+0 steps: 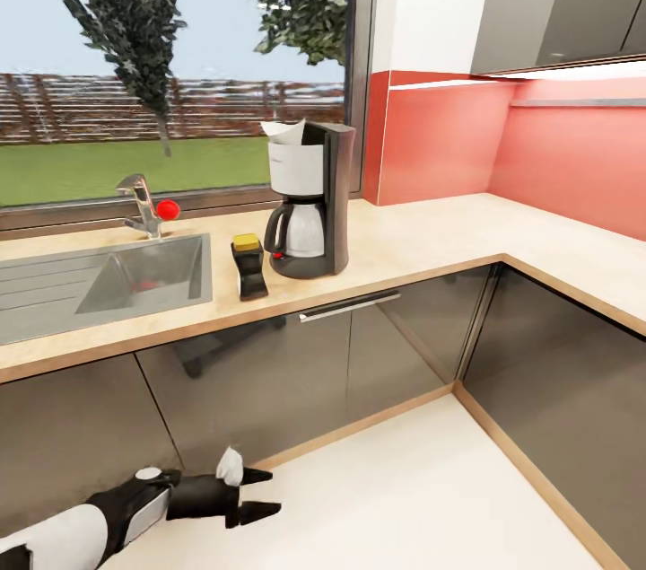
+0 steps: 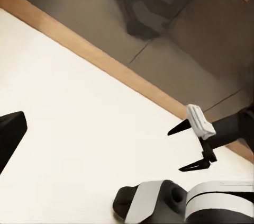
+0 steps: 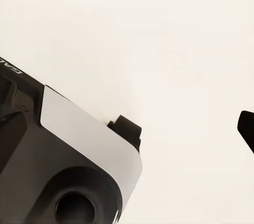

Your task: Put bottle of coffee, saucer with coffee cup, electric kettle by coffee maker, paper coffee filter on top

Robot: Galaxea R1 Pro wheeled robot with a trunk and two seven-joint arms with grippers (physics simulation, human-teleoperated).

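Note:
The black coffee maker (image 1: 309,202) stands on the beige kitchen countertop (image 1: 422,247), just right of the sink. A white paper coffee filter (image 1: 285,131) sticks up from its top. To its left, upright on the counter, is the dark bottle of coffee (image 1: 248,266) with its yellow cap. A thin grey kitchen shelf (image 1: 579,102) runs along the red backsplash at the right. My left gripper (image 1: 274,493) hangs open and empty low over the floor, well below the counter. My right gripper (image 2: 175,151) is open and empty near the cabinet's plinth. The saucer, coffee cup and electric kettle are out of view.
A steel sink (image 1: 135,278) with a tap (image 1: 144,202) and red knob sits at the counter's left. Glossy grey cabinet fronts (image 1: 377,355) with a bar handle (image 1: 350,305) run below. The counter turns a corner along the right wall. Pale floor (image 1: 404,498) lies in front of me.

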